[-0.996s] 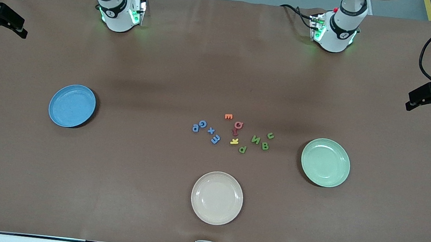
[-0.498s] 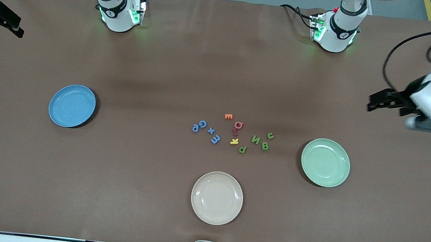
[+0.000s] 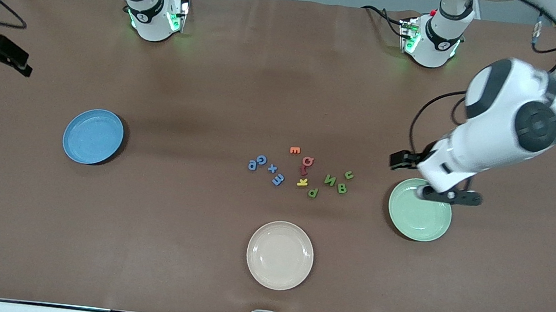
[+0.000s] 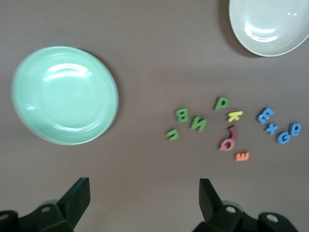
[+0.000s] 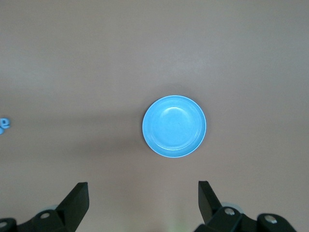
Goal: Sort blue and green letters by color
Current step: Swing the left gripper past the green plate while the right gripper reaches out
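Note:
Several blue letters and several green letters lie flat mid-table, the blue ones toward the right arm's end and the green ones toward the left arm's end. Both the green letters and the blue letters show in the left wrist view. My left gripper hangs open and empty over the table, beside the green plate. At the right arm's end of the table, my right gripper is open and empty, high above the blue plate.
Orange, red and yellow letters lie mixed between the blue and green ones. A cream plate sits nearer the front camera than the letters. The brown tabletop is bare around the plates.
My left arm has swung in from the table's end to the green plate's edge. The right gripper has shifted only slightly. No letter has moved.

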{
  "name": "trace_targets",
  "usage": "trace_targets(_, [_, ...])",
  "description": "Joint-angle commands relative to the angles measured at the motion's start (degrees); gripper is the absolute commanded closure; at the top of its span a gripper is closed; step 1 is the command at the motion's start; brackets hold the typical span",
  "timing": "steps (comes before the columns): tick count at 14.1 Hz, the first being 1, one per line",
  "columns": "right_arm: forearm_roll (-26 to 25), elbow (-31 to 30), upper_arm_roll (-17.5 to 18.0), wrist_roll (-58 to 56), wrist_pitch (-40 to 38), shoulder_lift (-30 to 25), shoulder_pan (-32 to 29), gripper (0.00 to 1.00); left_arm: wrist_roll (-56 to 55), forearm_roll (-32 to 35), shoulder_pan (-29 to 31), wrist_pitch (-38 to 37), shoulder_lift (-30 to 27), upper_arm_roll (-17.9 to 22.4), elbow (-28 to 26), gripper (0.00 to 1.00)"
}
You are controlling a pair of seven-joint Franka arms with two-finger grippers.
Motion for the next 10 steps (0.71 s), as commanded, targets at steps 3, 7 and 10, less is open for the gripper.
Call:
trace_targets(3, [-4.65,1.22,1.01,1.09,2.14,5.03,1.27,0.0,-6.97,2.82,-6.38,4.63,11.83,0.34,6.95,0.01])
trace_targets(7, [-2.47,0.69,1.1,33.62,1.51,6.78,7.42,0.0,-14.62,7.85,-10.43,7.25,20.01,0.51,12.33,0.01])
trace_targets(10, [7.11,0.69,1.01,53.97,4.4,10.21,10.07,0.0,-16.82,7.94,-13.59,12.18,21.86,2.35,12.33,0.01])
